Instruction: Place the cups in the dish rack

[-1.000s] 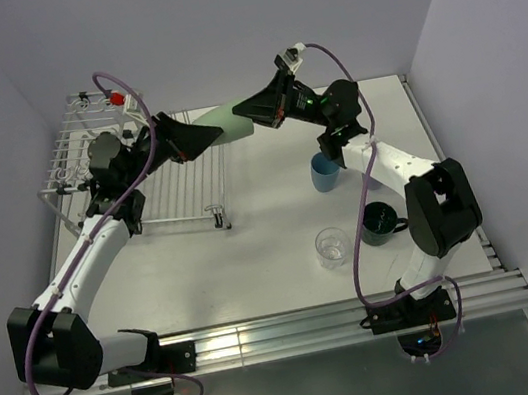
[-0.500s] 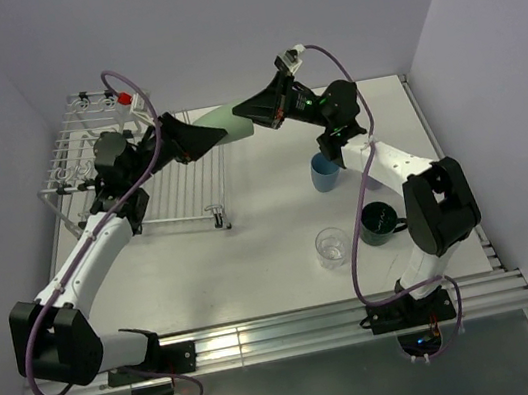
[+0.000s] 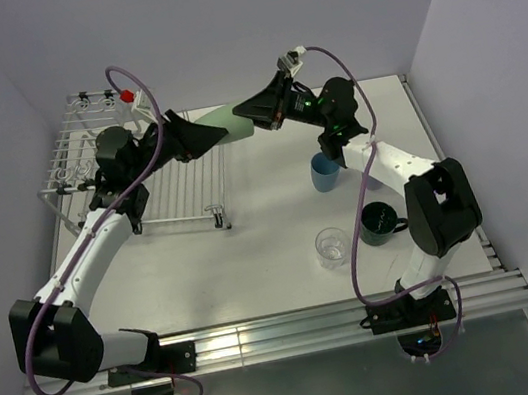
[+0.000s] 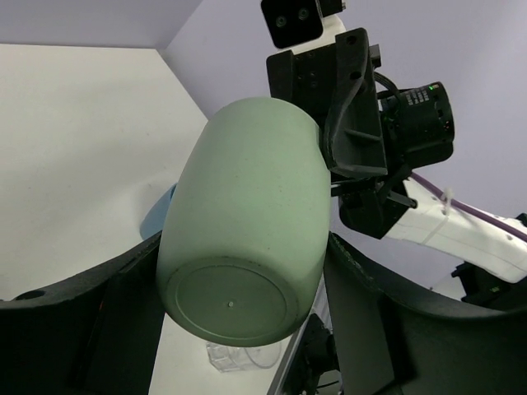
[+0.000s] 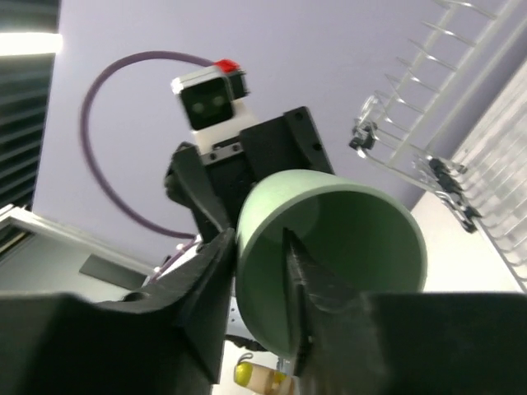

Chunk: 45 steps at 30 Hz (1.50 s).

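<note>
My right gripper is letting go of the rim of the pale green cup, one finger inside the mouth. The cup hangs sideways in the air, its base toward my left gripper, whose jaws straddle it; I cannot tell whether they press. The dish rack lies below, on the left arm's side

Lavender walls are enclosing the white surface on three sides; light is glinting off metal rails along its near edge.
</note>
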Tool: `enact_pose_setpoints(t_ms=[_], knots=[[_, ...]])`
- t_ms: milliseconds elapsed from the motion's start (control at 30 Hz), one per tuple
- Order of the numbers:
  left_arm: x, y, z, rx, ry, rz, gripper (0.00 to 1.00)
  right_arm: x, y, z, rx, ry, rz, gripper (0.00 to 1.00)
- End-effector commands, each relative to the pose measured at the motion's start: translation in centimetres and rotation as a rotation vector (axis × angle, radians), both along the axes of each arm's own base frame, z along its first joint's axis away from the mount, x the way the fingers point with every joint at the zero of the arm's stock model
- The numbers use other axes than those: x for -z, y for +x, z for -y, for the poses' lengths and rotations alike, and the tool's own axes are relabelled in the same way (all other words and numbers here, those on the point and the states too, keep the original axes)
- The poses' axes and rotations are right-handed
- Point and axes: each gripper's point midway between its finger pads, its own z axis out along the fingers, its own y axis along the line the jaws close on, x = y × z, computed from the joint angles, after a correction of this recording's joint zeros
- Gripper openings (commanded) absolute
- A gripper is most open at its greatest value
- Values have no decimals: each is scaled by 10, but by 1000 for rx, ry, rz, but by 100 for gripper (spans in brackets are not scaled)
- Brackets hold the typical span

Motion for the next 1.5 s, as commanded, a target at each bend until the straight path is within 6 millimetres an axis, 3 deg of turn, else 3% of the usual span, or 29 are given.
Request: enact_pose_setpoints(t_ms=[0, 133, 300, 467, 533, 667, 733, 767, 800, 833, 867, 900, 933, 967, 1000, 1033, 1067, 1133, 1333, 1467], knots=[[-39, -6, -2, -25, 4, 124, 0, -14, 0, 6, 70, -53, 82, 41], [-43, -7, -8, -59, 24, 133, 0, -15, 9, 15, 139, -90, 80, 54], [-46, -5, -19, -134, 68, 127, 0, -19, 16, 34, 244, -142, 79, 57], [-33, 5, -37, -255, 172, 49, 0, -21, 23, 64, 384, -187, 72, 58], [-27, 19, -55, -374, 235, 23, 0, -25, 22, 74, 434, -211, 87, 58], [-13, 56, -86, -576, 402, -82, 0, -7, 29, 93, 556, -357, 73, 59], [25, 74, -90, -586, 527, -184, 0, -2, 30, 100, 595, -412, 52, 59], [8, 86, -101, -669, 551, -168, 0, 1, 31, 102, 609, -443, 73, 59], [26, 88, -106, -675, 627, -230, 0, 5, 31, 105, 621, -470, 66, 59], [31, 95, -110, -687, 679, -241, 0, 9, 31, 109, 648, -505, 49, 59], [37, 116, -111, -716, 724, -256, 0, 13, 31, 111, 659, -537, 63, 59], [54, 116, -115, -708, 796, -309, 0, 16, 30, 112, 664, -557, 61, 59], [83, 130, -115, -695, 873, -356, 0, 21, 30, 116, 678, -585, 50, 59], [68, 139, -115, -716, 871, -332, 0, 24, 30, 116, 679, -606, 61, 59], [78, 145, -119, -727, 912, -352, 0, 27, 28, 116, 675, -621, 58, 60], [103, 149, -122, -706, 981, -403, 0, 31, 27, 117, 673, -640, 52, 60], [96, 155, -122, -720, 978, -389, 0, 33, 26, 116, 668, -656, 62, 60], [116, 162, -125, -705, 1016, -424, 0, 38, 25, 115, 657, -678, 59, 60], [150, 173, -149, -713, 1059, -502, 0, 55, 23, 107, 613, -718, 57, 60], [161, 176, -155, -714, 1085, -517, 0, 62, 24, 101, 591, -722, 52, 60]])
